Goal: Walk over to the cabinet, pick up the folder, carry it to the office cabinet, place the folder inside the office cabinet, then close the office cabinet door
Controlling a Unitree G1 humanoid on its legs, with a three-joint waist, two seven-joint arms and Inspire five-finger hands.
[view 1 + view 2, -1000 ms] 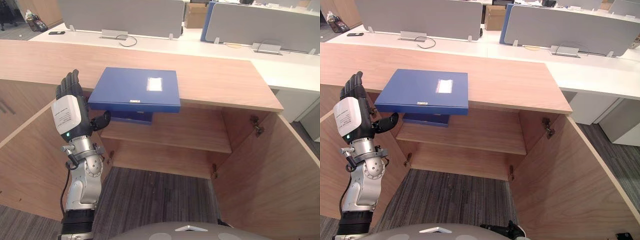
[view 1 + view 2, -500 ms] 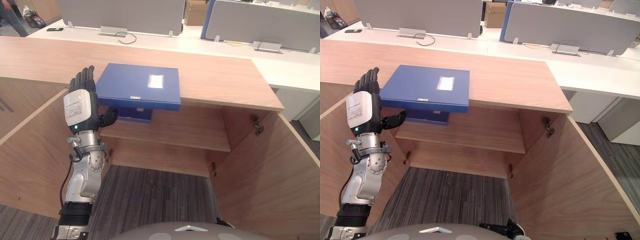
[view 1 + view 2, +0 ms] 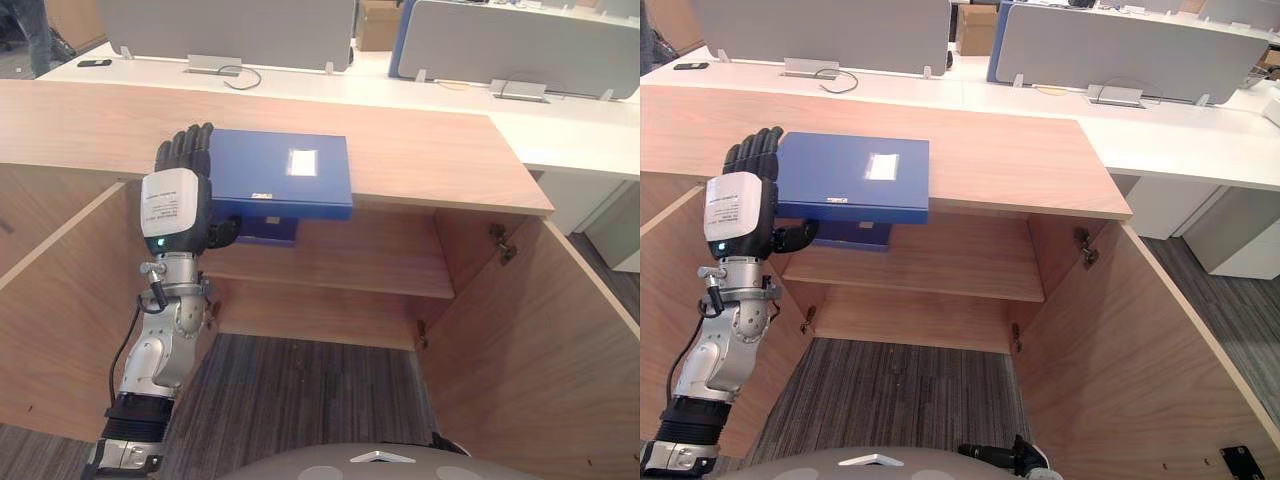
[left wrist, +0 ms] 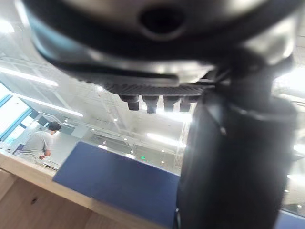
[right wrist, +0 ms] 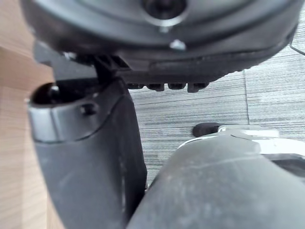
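A blue folder (image 3: 280, 172) with a white label lies flat on the wooden cabinet top (image 3: 430, 160), its front edge overhanging the open cabinet. My left hand (image 3: 178, 205) is raised at the folder's left front corner. Its fingers (image 3: 755, 152) are straight beside the folder's left edge and the thumb (image 3: 222, 232) reaches under the overhang. I cannot tell whether it touches. The left wrist view shows the folder (image 4: 119, 183) just past the straight fingers. My right hand (image 5: 90, 157) hangs low over the carpet, fingers relaxed.
Both cabinet doors stand open, the left door (image 3: 60, 290) beside my arm and the right door (image 3: 540, 340) opposite. A dark blue object (image 3: 265, 232) sits on the shelf (image 3: 350, 265) under the folder. White desks with grey dividers (image 3: 230, 25) lie behind. A person (image 4: 40, 143) stands far off.
My left hand has shifted slightly up and to the right, at the folder's left front corner. The camera has shifted slightly.
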